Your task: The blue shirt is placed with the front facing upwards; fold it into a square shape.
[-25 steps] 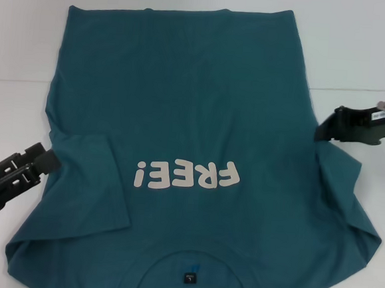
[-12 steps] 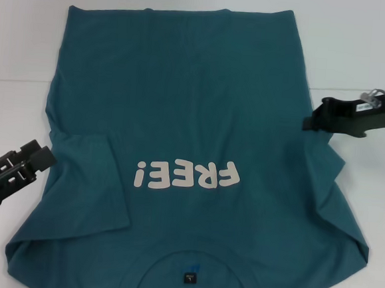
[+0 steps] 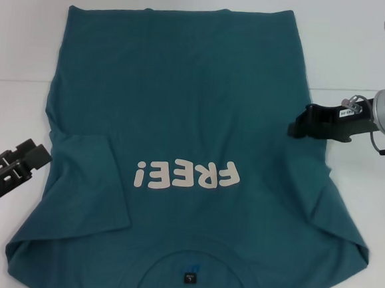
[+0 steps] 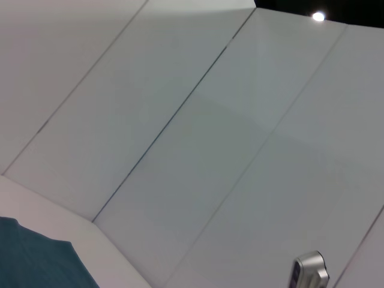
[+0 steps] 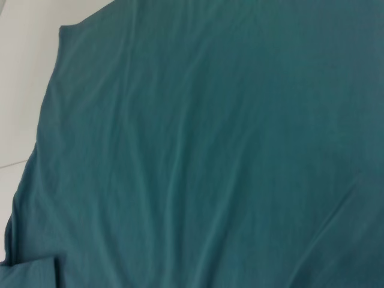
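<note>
The blue shirt [image 3: 182,103] lies flat on the white table [image 3: 360,50], front up, its white "FREE!" lettering [image 3: 186,175] near me and the black neck label [image 3: 189,277] at the bottom edge. One sleeve [image 3: 86,176] lies folded in over the body on the left. My right gripper [image 3: 295,129] is shut on the shirt's right edge, over the body, with that side's cloth drawn inward below it. My left gripper [image 3: 37,155] stands open just off the shirt's left side. In the right wrist view the shirt [image 5: 228,144] fills nearly the whole frame.
The white table [image 3: 13,43] runs all round the shirt, with a seam line [image 3: 11,80] across it. The left wrist view shows pale wall panels [image 4: 198,132], a corner of the shirt [image 4: 36,258] and a small metal fitting [image 4: 309,271].
My right gripper has moved left over the shirt, pulling the right sleeve and side cloth inward. My left gripper has barely moved, staying just off the shirt.
</note>
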Robot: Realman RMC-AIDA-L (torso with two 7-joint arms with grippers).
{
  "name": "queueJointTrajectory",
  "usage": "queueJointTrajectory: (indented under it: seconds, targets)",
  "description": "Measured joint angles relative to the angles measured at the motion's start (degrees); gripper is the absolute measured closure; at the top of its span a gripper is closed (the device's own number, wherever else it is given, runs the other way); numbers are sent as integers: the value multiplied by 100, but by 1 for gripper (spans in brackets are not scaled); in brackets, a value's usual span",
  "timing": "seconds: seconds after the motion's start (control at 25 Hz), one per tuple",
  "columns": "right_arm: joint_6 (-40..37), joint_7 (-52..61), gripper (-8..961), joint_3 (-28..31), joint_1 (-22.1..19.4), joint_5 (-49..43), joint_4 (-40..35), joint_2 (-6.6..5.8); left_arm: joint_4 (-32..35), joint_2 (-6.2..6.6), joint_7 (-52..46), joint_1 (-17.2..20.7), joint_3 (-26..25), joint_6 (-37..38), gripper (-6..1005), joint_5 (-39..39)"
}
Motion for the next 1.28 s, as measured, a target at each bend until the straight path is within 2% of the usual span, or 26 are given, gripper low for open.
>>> queueJointTrajectory:
  seconds: [0.12,0.52,0.76,0.96,1.0,1.08,1.12,1.16,1.28]
  targets:
    - [5,29,841,6,-29,0,8,-43,-55,22,31,0,-58,0,237,0]
    - [-45,-254,632,60,-66,71,-30,-81,-57,26,34,1,-103,1,237,1]
    - [-206,-397,386,64,-157,85,-43,-191,-56,65,-35,8,-121,8,237,1]
    - [-581,-1108,242,144,-344,424,-75,-280,-56,173,-277,8,-83,9,236,36]
    - [-715,-1488,243,174,-413,614,-136,-283,-56,201,-347,7,-68,8,236,47]
    - [-1155,-2668,246,218,-711,1226,-512,-192,-51,253,-493,6,-52,11,236,58]
    - [-1155,-2668,248,218,-711,1226,-512,-192,-45,276,-583,5,-47,34,236,59]
    - [-1328,-3081,250,217,-832,1426,-683,-132,-39,296,-645,5,-45,58,236,60]
    - [-1627,-4048,254,224,-1300,2133,-1371,140,-21,367,-898,4,-13,194,237,61]
